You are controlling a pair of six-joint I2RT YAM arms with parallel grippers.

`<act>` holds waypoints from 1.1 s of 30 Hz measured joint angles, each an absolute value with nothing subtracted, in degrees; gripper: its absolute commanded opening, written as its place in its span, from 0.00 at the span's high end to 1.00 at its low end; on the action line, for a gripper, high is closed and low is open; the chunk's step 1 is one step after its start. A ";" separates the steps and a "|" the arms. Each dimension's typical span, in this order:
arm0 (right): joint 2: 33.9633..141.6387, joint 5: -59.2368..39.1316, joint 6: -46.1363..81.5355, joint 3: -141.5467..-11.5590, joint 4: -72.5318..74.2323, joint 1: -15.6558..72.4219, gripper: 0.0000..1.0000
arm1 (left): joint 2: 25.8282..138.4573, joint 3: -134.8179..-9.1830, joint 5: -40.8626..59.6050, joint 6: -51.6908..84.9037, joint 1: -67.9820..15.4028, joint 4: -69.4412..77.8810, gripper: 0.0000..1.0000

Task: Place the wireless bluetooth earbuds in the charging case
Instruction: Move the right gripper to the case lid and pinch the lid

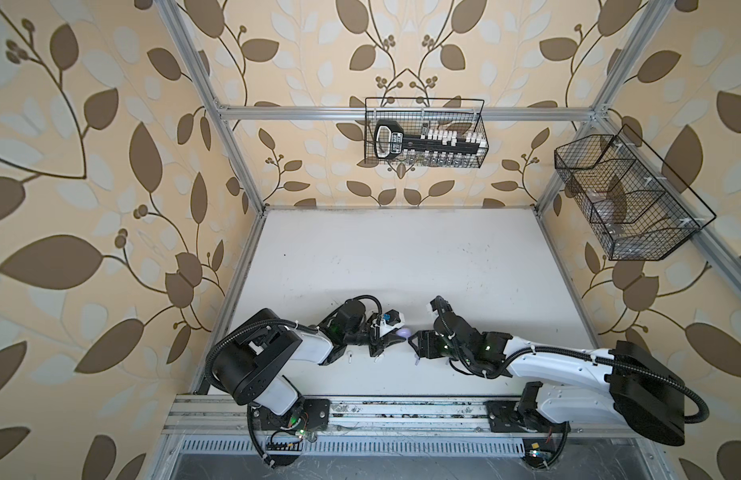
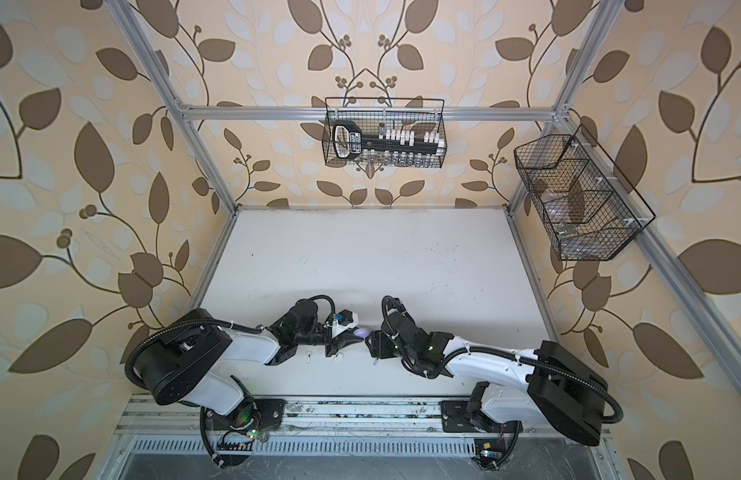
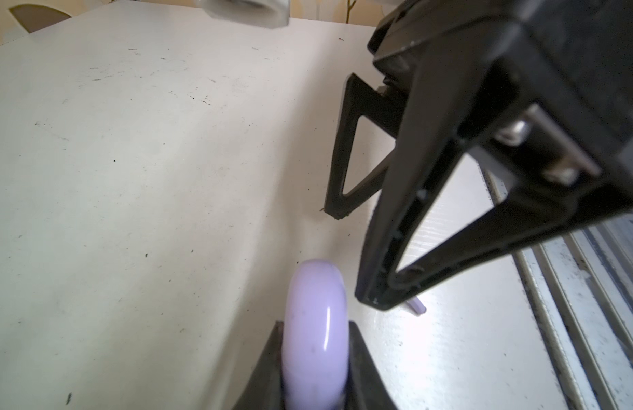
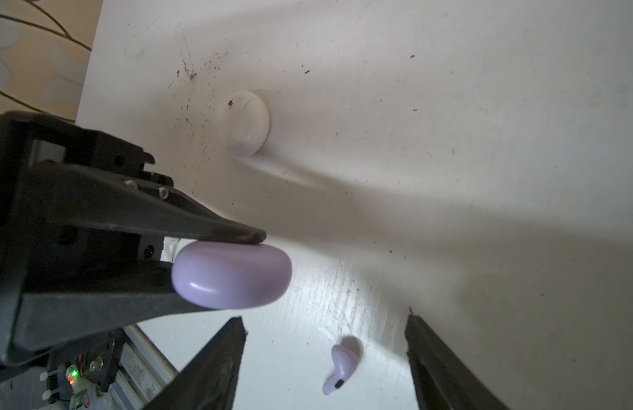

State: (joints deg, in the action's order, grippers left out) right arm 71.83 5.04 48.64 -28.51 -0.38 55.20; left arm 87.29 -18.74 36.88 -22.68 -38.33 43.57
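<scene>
My left gripper (image 1: 402,337) is shut on a closed lavender charging case (image 3: 316,337), held on edge a little above the table; both top views show the case (image 2: 361,332). My right gripper (image 4: 323,319) faces it, open, straddling a lavender earbud (image 4: 341,365) that lies on the table between its fingers without touching them. In the left wrist view only that earbud's stem (image 3: 418,306) peeks out behind a right finger (image 3: 378,248). Two white earbuds (image 1: 350,355) (image 1: 377,358) lie below the left wrist. A white round case (image 4: 247,122) rests closed farther off.
The white table (image 1: 402,257) ends at a metal rail (image 1: 402,409) carrying both arm bases. A wire basket (image 1: 427,133) with a black and white tool hangs on the back frame. Another wire basket (image 1: 626,199) hangs on the right frame.
</scene>
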 measured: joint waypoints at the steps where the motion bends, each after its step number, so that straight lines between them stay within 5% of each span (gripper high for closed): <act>1: 72.12 4.86 48.64 -28.56 -0.23 55.09 0.28 | 87.29 -18.74 36.88 -22.74 -38.30 43.57 0.99; 33: 73.87 0.84 45.47 -29.58 -0.08 49.45 0.28 | 87.29 -18.74 34.41 -23.77 -38.22 44.16 1.00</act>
State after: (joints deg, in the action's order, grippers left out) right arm 73.87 0.84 45.47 -29.58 -0.08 49.45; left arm 87.29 -18.74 34.41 -23.77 -38.22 44.16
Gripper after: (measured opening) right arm 0.723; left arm 0.232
